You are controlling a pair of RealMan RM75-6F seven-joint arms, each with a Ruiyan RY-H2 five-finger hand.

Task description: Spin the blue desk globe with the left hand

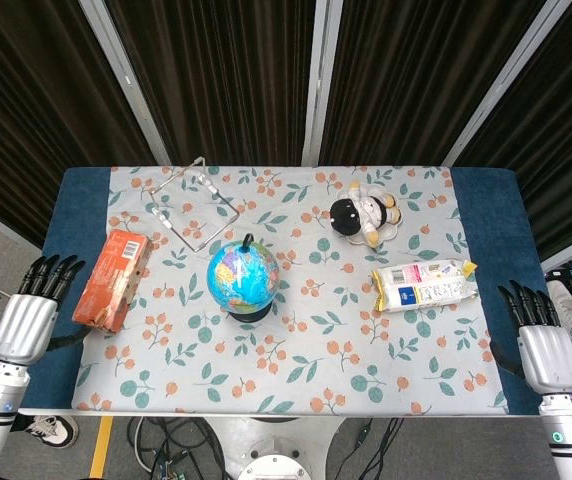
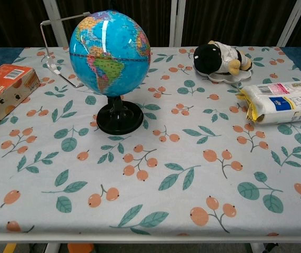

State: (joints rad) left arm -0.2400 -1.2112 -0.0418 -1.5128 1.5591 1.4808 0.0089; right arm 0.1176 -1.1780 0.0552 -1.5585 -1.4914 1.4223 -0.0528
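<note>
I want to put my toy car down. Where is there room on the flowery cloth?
Free: the whole front strip, nearer than the globe. Also between the globe and the white packet. Crowded: the back, with the wire stand and plush toy, and the left by the orange box.

You saw a glossy plastic globe (image 2: pixel 110 52) on a shiny black base (image 2: pixel 120 117), standing on matt printed cloth (image 2: pixel 192 179); the orange box (image 2: pixel 3 89) looked like smooth cardboard.

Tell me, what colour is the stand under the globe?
Black. The globe's stand shows best in the chest view.
</note>
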